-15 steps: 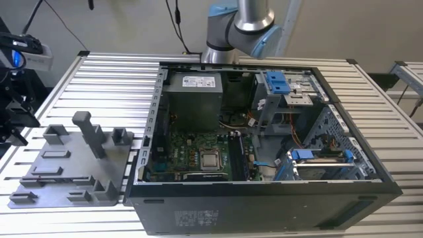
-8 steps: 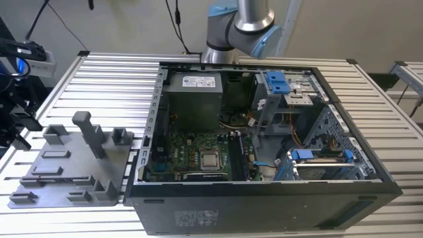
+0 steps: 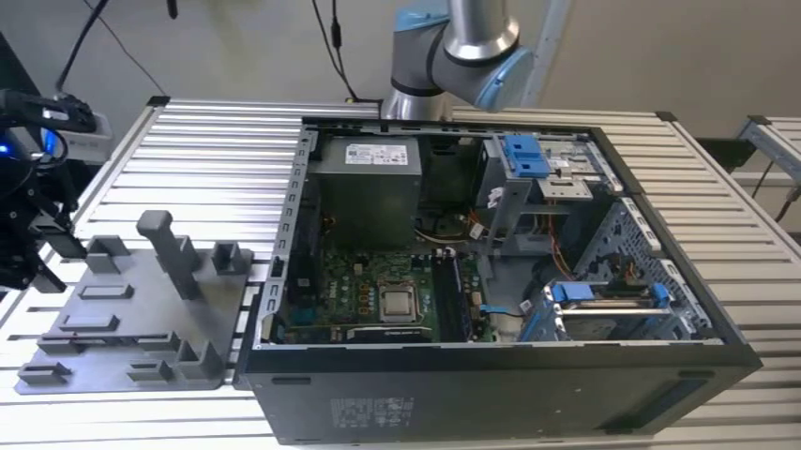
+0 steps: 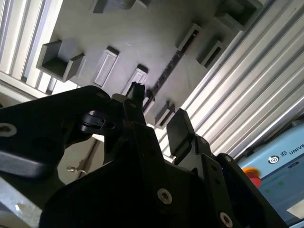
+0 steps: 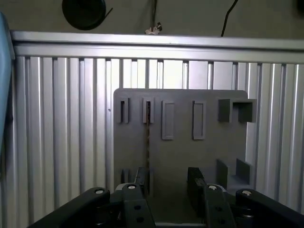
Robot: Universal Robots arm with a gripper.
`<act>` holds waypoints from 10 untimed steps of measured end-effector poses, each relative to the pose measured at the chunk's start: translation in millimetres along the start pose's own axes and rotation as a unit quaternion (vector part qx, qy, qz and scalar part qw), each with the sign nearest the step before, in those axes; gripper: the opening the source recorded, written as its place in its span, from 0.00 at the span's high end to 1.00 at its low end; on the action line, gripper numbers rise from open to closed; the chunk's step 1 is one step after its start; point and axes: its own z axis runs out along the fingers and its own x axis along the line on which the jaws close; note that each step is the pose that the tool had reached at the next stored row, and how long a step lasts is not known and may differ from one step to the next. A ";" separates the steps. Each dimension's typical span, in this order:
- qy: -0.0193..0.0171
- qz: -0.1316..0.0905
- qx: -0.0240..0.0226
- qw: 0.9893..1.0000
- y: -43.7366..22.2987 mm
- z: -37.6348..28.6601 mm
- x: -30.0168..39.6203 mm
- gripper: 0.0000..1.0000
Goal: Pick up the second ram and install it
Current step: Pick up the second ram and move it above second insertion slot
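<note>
The second ram point(image 5: 147, 137) is a thin dark strip standing on edge in a slot of the grey holder plate point(image 5: 180, 156). In the second wrist view the ram point(image 4: 167, 71) runs across the plate between two small slot blocks. My gripper point(image 5: 168, 185) hovers over the plate's near end, open and holding nothing. One finger point(image 5: 142, 183) lines up with the strip's near end, and the other finger point(image 5: 194, 183) stands apart to its side. From the second wrist view the gripper point(image 4: 159, 109) is just short of the strip. The gripper point(image 3: 36, 253) sits at the exterior view's left edge.
The holder plate point(image 3: 138, 319) lies on the slatted aluminium table point(image 3: 201, 159), with a tall post point(image 3: 169, 248) and several raised blocks on it. The open computer case point(image 3: 501, 281) with its green board stands to the exterior view's right. The arm's base point(image 3: 438, 56) is behind the case.
</note>
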 end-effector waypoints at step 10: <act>-0.001 -0.001 0.003 1.000 -0.1 10.8 0.7 0.52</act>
